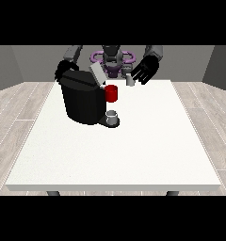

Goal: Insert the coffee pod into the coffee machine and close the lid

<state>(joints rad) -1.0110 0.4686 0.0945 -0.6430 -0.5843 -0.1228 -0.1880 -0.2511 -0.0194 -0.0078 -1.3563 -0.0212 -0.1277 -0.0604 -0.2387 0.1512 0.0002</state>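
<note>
So the coffee machine sits toward the far end of the white table, over on the view's left, with its lid tipped up and open, which makes sense since the pod has to go in from the top. There's a red part on the front of the machine just under the lid, and a small grey cup parked on the drip tray below, right where coffee would come out.

The coffee pod looks like the little grey thing held in the hand at the view's right. That hand has its fingers closed on it, so my guess is it's bringing the pod to the machine.

The hand at the view's left is tucked behind the machine's back corner, and I can't tell if it's open or curled. Maybe it's there to steady the thing, hard to say
</note>
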